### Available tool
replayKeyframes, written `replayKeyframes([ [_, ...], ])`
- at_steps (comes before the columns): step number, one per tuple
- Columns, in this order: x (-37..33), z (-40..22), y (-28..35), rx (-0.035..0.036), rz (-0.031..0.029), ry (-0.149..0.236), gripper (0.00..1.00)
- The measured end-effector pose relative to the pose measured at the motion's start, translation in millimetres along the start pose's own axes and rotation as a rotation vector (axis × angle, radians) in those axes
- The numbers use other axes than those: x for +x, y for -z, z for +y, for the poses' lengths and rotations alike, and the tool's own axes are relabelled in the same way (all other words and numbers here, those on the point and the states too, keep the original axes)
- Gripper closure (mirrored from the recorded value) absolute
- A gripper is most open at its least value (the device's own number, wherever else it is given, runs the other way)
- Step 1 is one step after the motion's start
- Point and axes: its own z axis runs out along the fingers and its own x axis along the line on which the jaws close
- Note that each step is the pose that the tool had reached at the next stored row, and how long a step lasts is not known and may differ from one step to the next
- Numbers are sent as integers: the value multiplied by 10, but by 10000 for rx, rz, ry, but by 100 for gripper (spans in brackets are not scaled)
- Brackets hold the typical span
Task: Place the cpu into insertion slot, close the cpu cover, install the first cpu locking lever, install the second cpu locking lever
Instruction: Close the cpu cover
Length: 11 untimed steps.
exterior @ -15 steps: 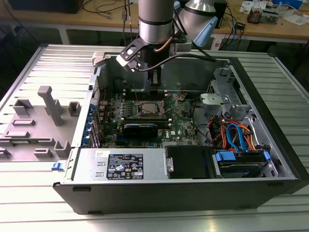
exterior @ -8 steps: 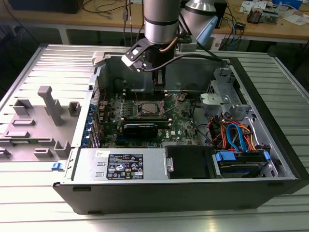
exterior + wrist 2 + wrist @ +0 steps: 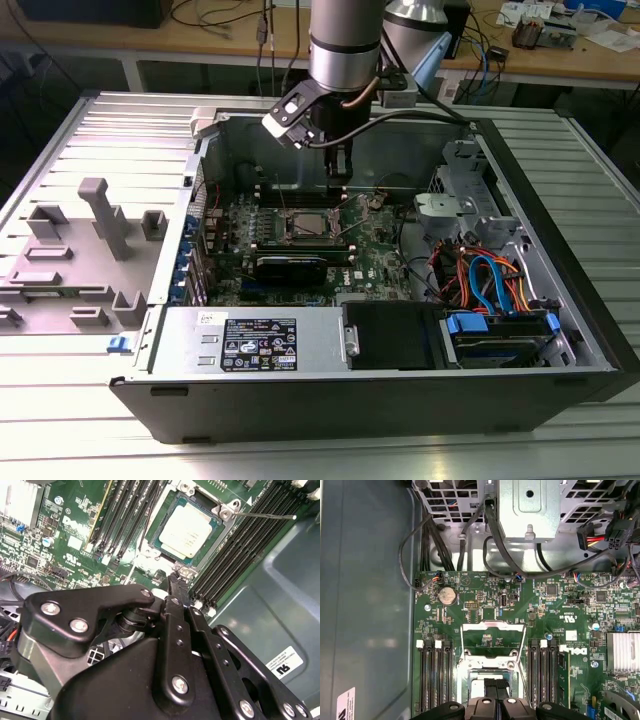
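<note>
Step in hand, by my reading: closing the cpu cover (image 3: 492,625). You have the cpu (image 3: 185,529) seated in the insertion slot (image 3: 152,544), the cover lying open toward the exterior view's right, and one locking lever (image 3: 265,515) standing free. Gripper (image 3: 176,582): fingers pinched together, holding nothing, tip just beside the slot's edge. Print: the power supply label (image 3: 258,346) and the white case sticker (image 3: 282,662) both carry writing, not transcribed here.
</note>
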Motion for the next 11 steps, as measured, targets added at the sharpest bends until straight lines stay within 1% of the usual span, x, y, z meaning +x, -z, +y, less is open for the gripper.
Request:
replayKeyframes([
  [11,4,19,-1,0,0,0,89],
])
